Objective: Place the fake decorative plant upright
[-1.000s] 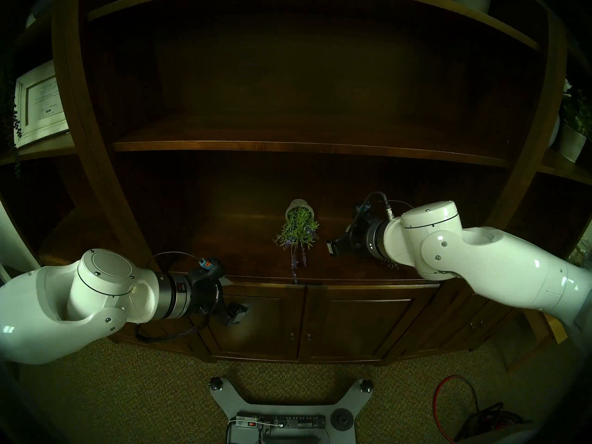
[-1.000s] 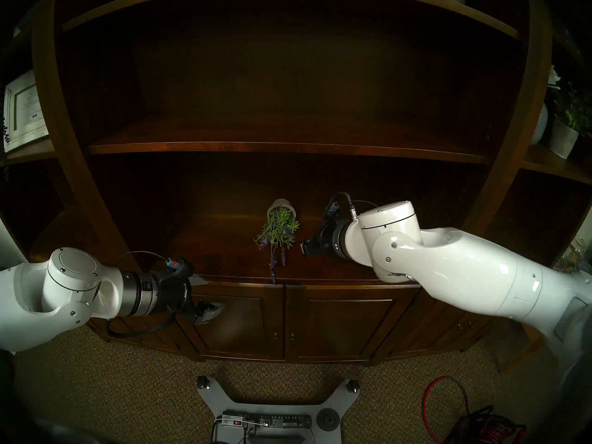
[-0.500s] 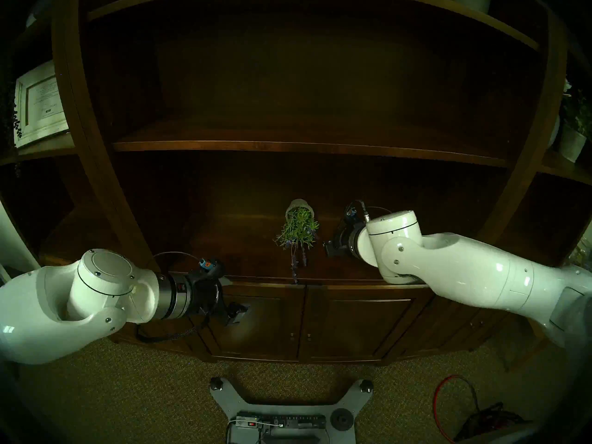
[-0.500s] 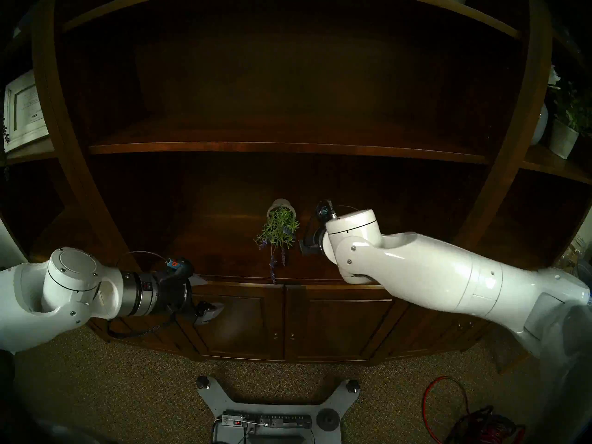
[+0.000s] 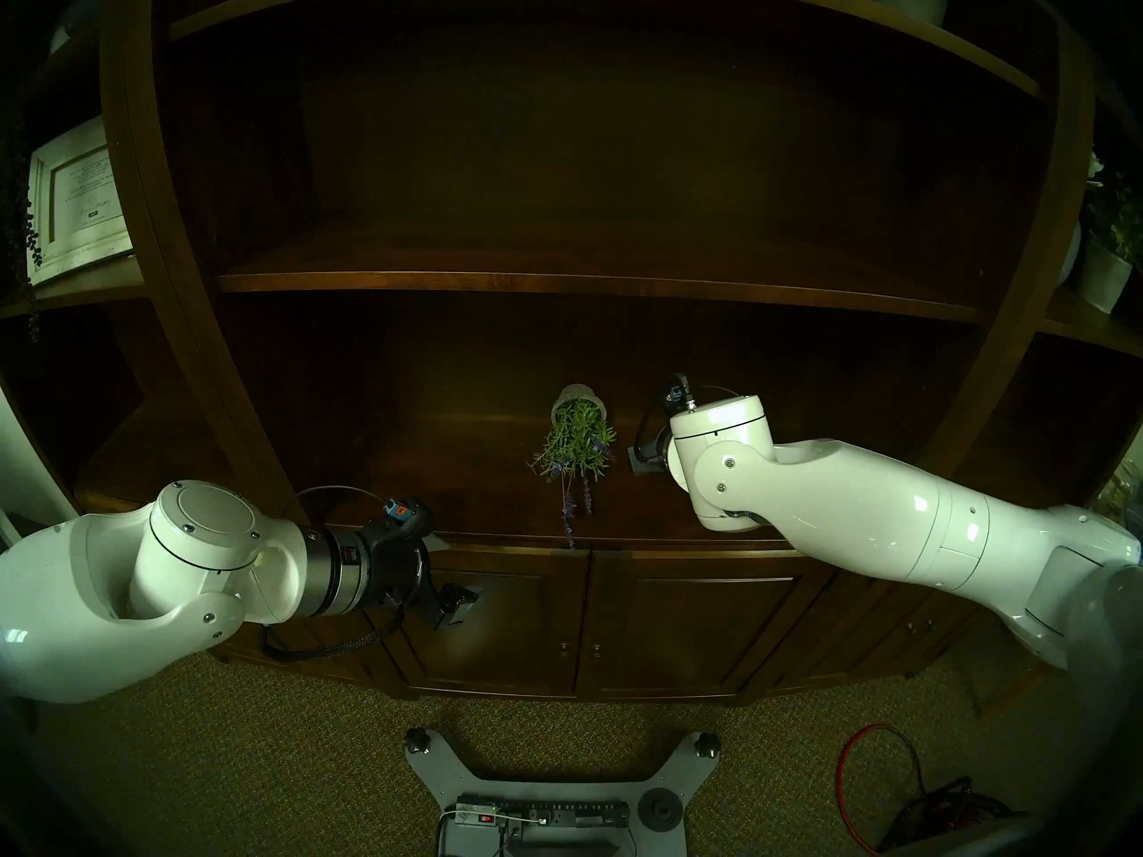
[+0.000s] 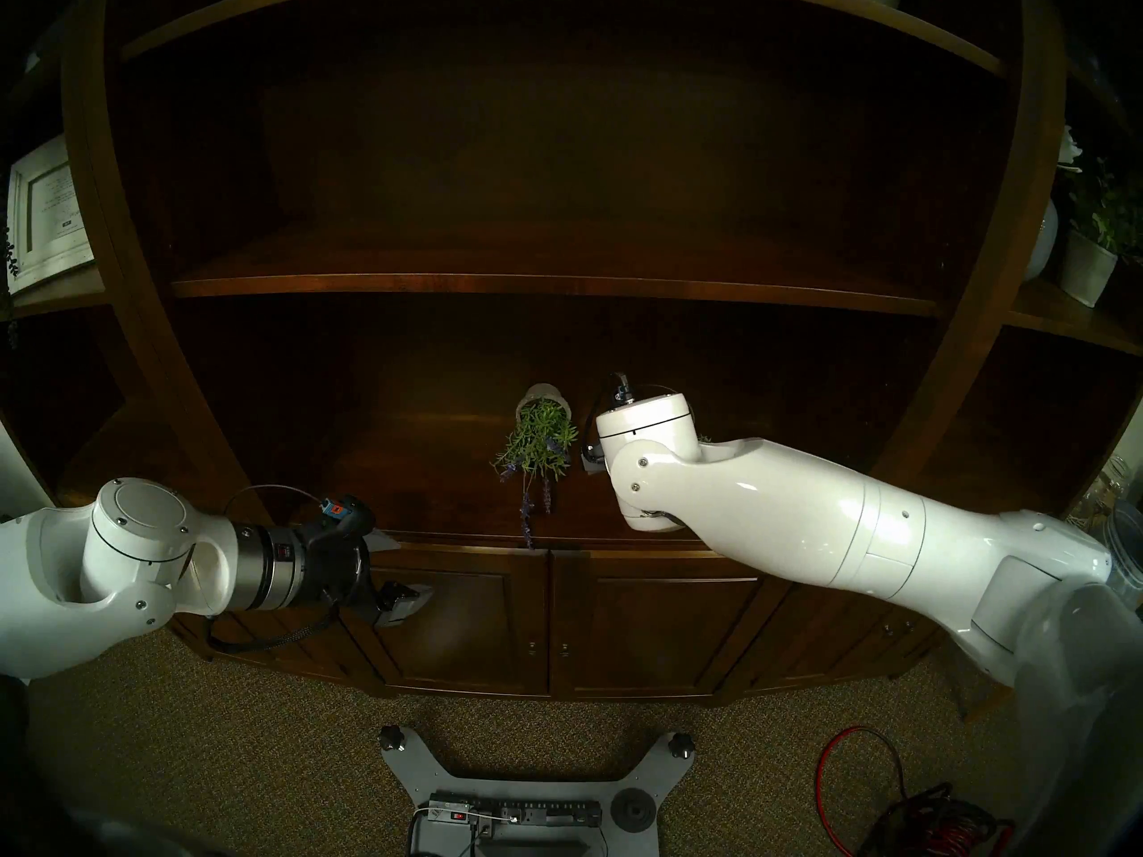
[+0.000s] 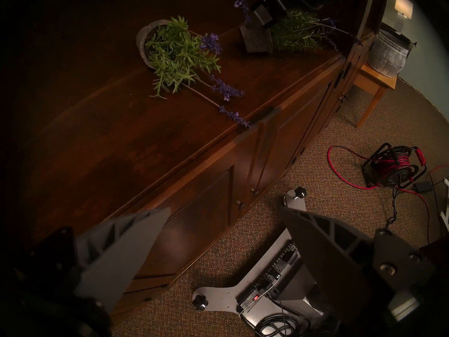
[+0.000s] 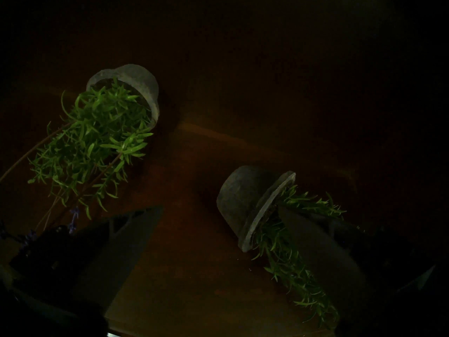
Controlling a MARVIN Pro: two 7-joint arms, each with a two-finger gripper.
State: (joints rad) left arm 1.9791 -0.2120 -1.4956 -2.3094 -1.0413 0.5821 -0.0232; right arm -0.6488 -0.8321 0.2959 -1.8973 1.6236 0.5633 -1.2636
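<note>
Although the fake plant (image 8: 286, 246) lay tipped on its side at the right of the cabinet top (image 7: 121, 146), its grey pot (image 8: 243, 202) sat just ahead of the right gripper (image 8: 220, 207), whose jaws stood wide and empty. Done well, I judged, the jaws would straddle the pot's wall (not the soft sprigs under one finger) before tilting. Another tipped plant (image 8: 97, 139) lay to its left, both pots spilling green sprigs. The left gripper (image 7: 226, 208) hung wide, well apart.
</note>
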